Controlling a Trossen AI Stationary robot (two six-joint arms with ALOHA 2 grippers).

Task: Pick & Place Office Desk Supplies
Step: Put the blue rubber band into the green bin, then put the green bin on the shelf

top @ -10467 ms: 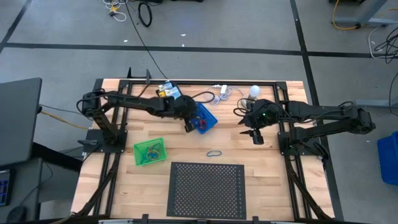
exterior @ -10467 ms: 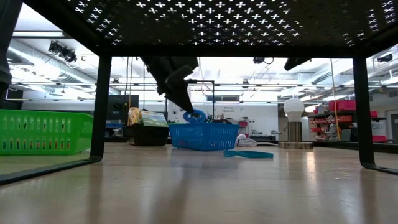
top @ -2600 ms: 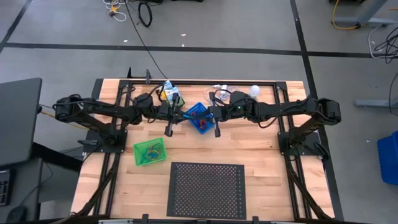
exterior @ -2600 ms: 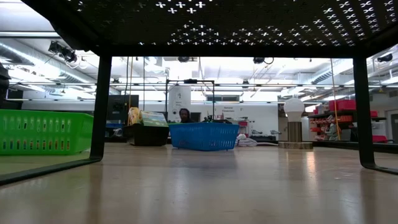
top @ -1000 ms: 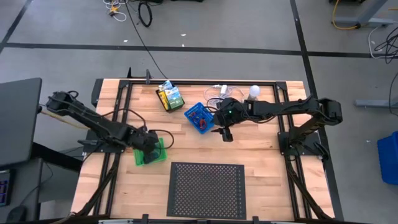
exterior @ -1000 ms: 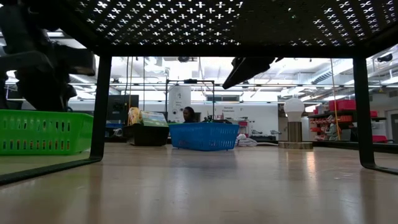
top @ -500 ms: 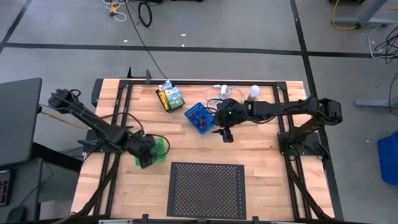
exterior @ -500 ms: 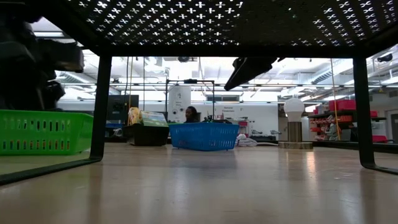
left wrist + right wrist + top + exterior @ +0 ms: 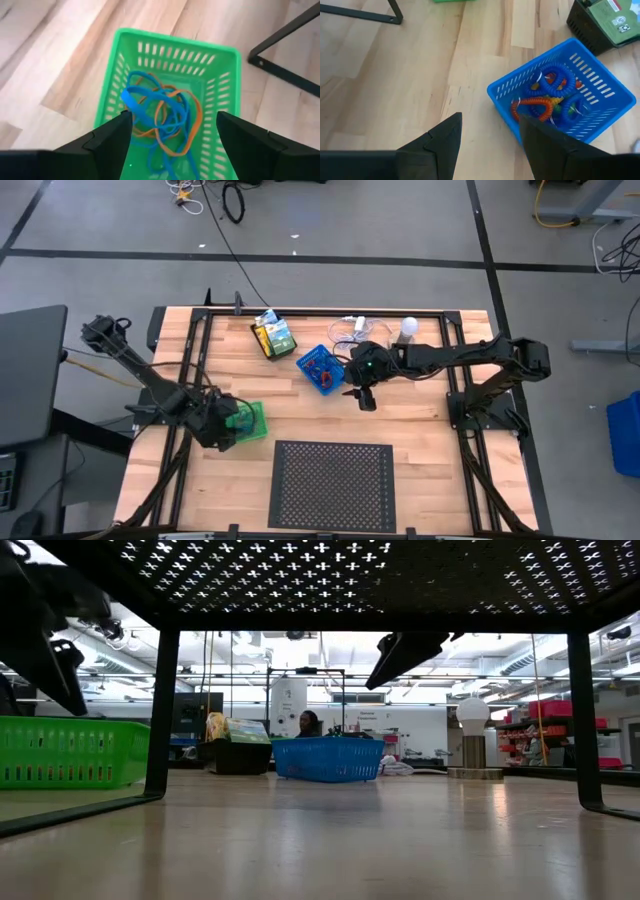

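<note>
Left gripper (image 9: 172, 145) hangs spread and empty over the green tray (image 9: 112, 97); its rubber bands (image 9: 162, 112) look light, floppy (pinch one strand). Right gripper (image 9: 490, 142) waits, parted, empty, beside the blue tray (image 9: 600, 127).

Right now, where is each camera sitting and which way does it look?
High: above the table, looking down; both arms show.
Low: at table height, looking across; green tray, blue tray.
Left wrist: above the green tray with loops; open left gripper.
Right wrist: beside the blue tray; open right gripper.
Both trays show in the high and low views.
</note>
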